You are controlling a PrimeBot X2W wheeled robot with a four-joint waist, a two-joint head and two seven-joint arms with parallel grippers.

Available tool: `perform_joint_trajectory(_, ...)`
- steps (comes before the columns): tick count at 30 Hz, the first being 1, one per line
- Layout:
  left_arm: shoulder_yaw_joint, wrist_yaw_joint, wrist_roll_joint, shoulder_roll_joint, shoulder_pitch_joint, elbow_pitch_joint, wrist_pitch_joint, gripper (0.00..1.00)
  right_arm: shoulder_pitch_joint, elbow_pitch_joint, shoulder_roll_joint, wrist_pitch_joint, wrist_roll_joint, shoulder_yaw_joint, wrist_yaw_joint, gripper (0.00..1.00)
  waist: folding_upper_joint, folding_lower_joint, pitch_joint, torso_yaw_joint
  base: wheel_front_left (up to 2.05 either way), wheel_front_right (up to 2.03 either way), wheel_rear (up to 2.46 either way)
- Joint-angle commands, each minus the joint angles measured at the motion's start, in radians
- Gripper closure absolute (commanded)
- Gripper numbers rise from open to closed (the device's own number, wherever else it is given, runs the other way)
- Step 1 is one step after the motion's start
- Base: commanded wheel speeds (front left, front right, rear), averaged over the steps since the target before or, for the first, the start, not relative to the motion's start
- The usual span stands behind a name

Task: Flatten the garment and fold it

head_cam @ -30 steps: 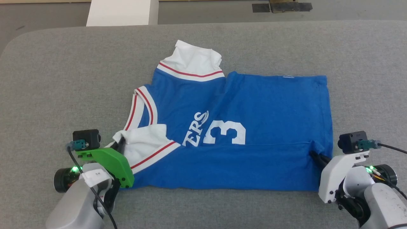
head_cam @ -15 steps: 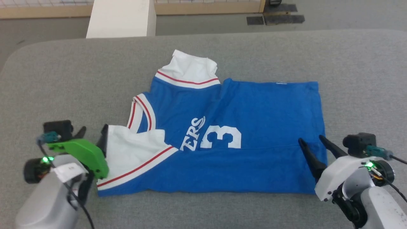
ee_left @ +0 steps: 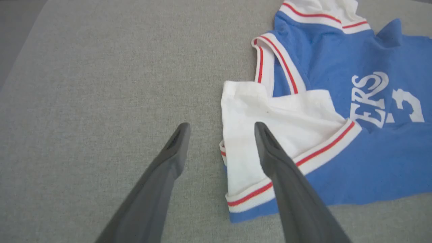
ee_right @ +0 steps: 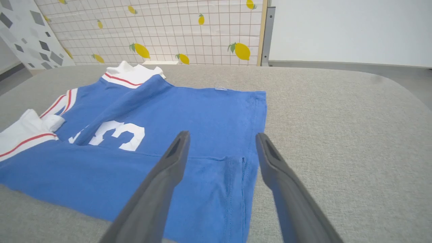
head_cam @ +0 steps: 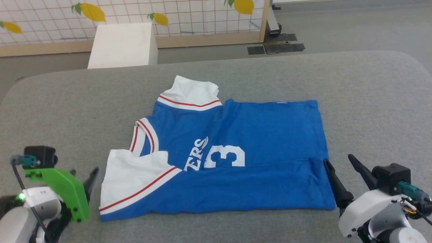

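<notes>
— Garment (head_cam: 236, 175) first: where does it lie?

— Spread across the middle of the grey tabletop (head_cam: 371, 101), neck opening toward the left of the frame and hem (head_cam: 317, 135) toward the right. The near long edge is turned up over the body as a band that hides the bottom of the white lettering. A slanting fold from the far side runs down to the number.

— And the fingers?

— Both pairs stand wide apart and hold nothing. The left fingers (head_cam: 91, 179) sit at the lower left, just beside the white sleeve (head_cam: 131, 175). In their wrist view one is over bare tabletop and the other over the sleeve's edge; touching or not, I cannot tell. The right fingers (head_cam: 334, 182) are at the lower right, straddling the hem corner, one above blue cloth and one above tabletop.

— How will it handle?

— Likely light, soft and limp. It should sag from whatever point lifts it, and the stacked layers may slide apart. I'd pinch through every layer at the two ends of a fold line: the sleeve's striped cuff on the left and the stitched hem on the right, which are probably firmer than plain jersey. Lifting both ends evenly should keep the cloth taut between them.
</notes>
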Motion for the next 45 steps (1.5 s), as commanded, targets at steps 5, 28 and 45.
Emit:
perform_joint_trajectory(5,-0.005,0.02,-0.064,0.031,0.082,-0.028,0.096,0.0,0.044,-0.078,0.019,0.033,-0.014,0.004,-0.002,0.0,0.012,0.0,0.008,-0.039,0.0,0.0,0.0)
perform_joint_trajectory(28,-0.127,-0.062,-0.143,-0.13,0.027,0.233,0.226,1.0,0.024,-0.145,0.008,0.111,0.007,-0.027,-0.002,0.0,0.012,0.0,0.1,-0.094,0.0,0.0,0.0)
perform_joint_trajectory(45,-0.067,-0.005,-0.057,-0.09,0.006,0.004,0.045,1.0,-0.096,0.049,-0.127,0.534,0.274,0.022,-0.002,0.0,0.012,0.0,0.117,0.017,0.0,0.0,0.0)
